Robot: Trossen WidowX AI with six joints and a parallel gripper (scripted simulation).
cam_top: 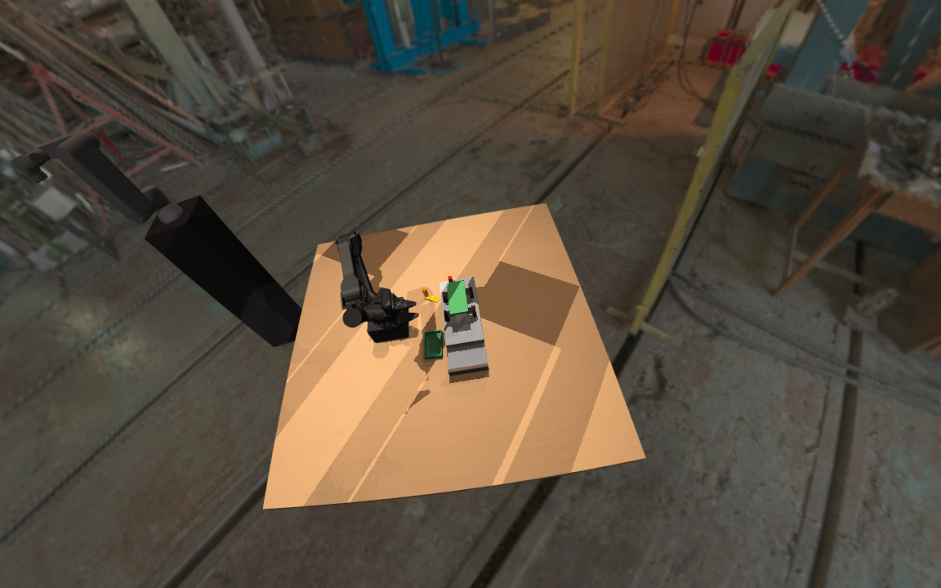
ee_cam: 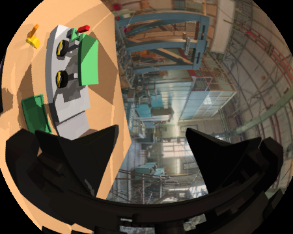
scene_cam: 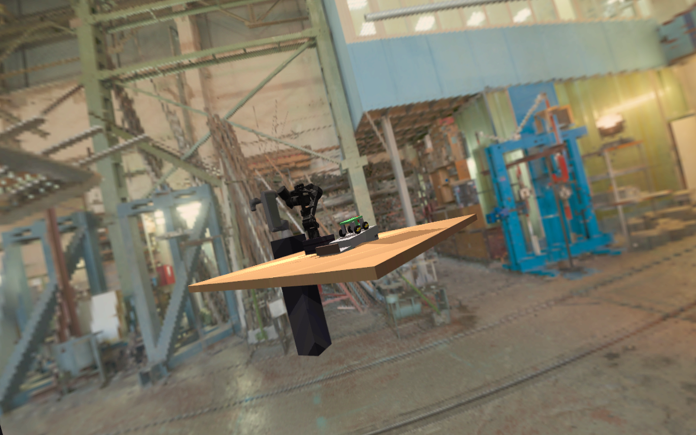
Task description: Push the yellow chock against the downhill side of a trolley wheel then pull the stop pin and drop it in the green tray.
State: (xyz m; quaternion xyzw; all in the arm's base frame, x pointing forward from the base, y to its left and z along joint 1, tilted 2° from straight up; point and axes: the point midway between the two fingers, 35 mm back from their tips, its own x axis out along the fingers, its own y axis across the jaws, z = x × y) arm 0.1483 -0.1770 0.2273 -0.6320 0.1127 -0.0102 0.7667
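Closest to the wrist camera, we see our gripper [ee_cam: 151, 145] with its two dark fingers spread wide and nothing between them; only a strip of the table and the hall background show through the gap. We note the arm [cam_top: 357, 281] folded above its base at the left side of the tan table [cam_top: 386, 438], gripper pointing toward the ramp and well clear of every task item.

Next out, the green tray [ee_cam: 34, 110] lies flat on the table just beside the low end of the grey ramp [ee_cam: 70, 113]. In the top view the tray [cam_top: 433, 343] sits between the arm's base and the ramp [cam_top: 468, 354].

Further along, the trolley [ee_cam: 89, 62] with its green deck stands on the upper part of the ramp; we see two yellow-hubbed black wheels [ee_cam: 62, 77] on the side facing the camera. In the top view the trolley [cam_top: 457, 296] is at the ramp's far end.

Beyond it, the red-headed stop pin [ee_cam: 83, 28] sits at the trolley's uphill end, also visible from the top [cam_top: 449, 278]. We cannot tell from these frames whether it touches the trolley.

The yellow chock [ee_cam: 34, 40] with its orange handle [ee_cam: 34, 30] rests on the table beside the ramp's uphill end, apart from any wheel; the top view shows the chock [cam_top: 430, 296] between gripper and trolley.
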